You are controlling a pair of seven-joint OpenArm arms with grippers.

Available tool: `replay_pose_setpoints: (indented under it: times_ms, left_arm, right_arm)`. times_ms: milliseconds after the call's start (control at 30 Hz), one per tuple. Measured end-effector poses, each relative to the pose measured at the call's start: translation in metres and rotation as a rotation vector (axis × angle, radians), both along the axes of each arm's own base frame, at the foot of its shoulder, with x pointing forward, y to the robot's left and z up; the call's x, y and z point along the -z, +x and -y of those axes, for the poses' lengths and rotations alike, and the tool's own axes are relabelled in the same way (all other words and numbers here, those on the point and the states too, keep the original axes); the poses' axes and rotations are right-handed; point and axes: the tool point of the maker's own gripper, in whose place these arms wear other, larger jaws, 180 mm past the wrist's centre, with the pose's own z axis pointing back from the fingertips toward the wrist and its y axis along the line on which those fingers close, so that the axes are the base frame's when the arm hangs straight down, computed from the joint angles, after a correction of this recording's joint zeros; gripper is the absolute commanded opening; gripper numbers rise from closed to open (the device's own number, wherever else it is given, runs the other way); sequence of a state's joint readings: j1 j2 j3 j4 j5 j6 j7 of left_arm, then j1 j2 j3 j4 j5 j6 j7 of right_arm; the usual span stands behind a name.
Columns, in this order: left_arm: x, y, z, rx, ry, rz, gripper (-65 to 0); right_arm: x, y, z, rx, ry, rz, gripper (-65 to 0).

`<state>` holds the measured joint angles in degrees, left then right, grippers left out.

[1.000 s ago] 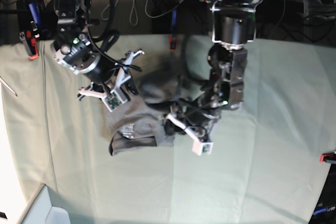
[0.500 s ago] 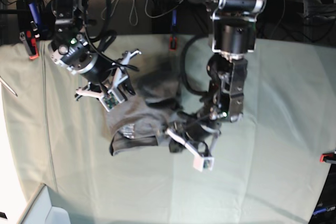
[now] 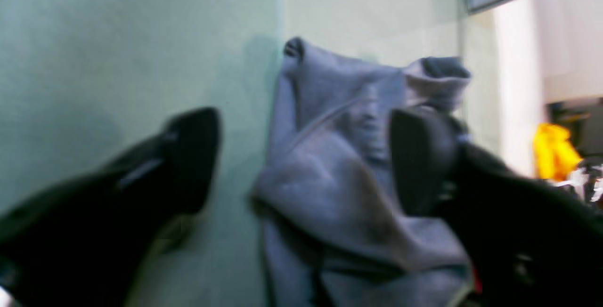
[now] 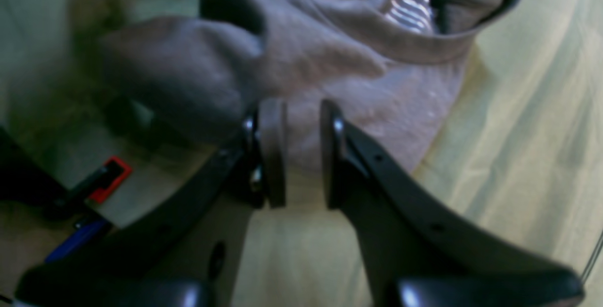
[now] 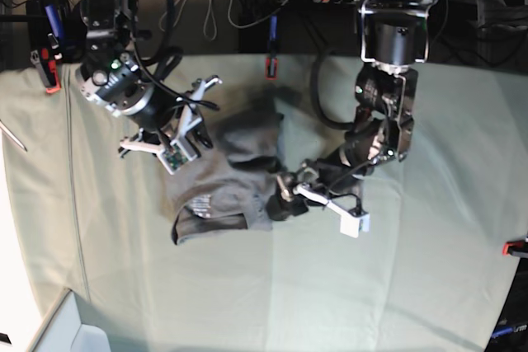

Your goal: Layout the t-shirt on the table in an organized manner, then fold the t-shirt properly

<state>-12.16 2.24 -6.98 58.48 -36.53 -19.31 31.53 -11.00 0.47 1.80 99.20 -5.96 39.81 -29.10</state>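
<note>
Your left gripper (image 3: pixel 301 156) stands released, its jaws spread wide over the crumpled t-shirt (image 5: pixel 223 179), gripping nothing. Your right gripper (image 4: pixel 301 151) has its jaws close together with a narrow gap, right at the shirt's edge; you cannot tell whether cloth is pinched. The shirt lies bunched mid-table (image 5: pixel 429 286). Its pale neck label (image 5: pixel 200 204) shows print too blurred to read.

L black gripper (image 3: pixel 301 156): jaws spread wide, holding nothing, arm bent low.
R black gripper (image 4: pixel 301 151): jaws narrowly apart, wrist angled down.
</note>
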Motion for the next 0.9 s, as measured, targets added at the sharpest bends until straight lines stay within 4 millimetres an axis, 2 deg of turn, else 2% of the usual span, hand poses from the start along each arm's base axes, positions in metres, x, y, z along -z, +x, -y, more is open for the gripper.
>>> replay_pose_setpoints:
  times_ms: [267,433,600,700,733,867,900]
  left_arm:
    - [0.011,-0.016,0.015,0.01,-0.024,-0.037,0.0]
    - [0.009,-0.014,0.02,0.009,-0.036,-0.033,0.0]
    - [0.007,-0.014,0.025,0.014,-0.044,-0.03,0.0]
    - [0.011,-0.011,0.026,0.017,-0.046,-0.049,0.0]
    - [0.014,-0.011,0.027,0.02,-0.047,-0.059,-4.3]
    - [0.021,-0.013,0.028,0.022,-0.052,-0.083,-34.3]
    - [0.022,-0.012,0.028,0.023,-0.051,-0.086,-38.3]
  right_arm:
    - [0.0,0.0,0.0,0.0,0.0,0.0,-51.7]
    - [0.001,0.0,0.0,0.0,0.002,-0.003,-51.7]
    - [0.013,-0.005,0.0,0.001,0.002,-0.041,-51.8]
    - [0.014,-0.005,0.0,0.001,0.003,-0.042,-51.8]
    - [0.014,-0.005,0.0,0.001,0.004,-0.042,-51.8]
    - [0.014,-0.005,0.0,0.001,0.003,-0.042,-51.8]
    - [0.014,-0.005,0.0,0.001,0.004,-0.042,-51.8]
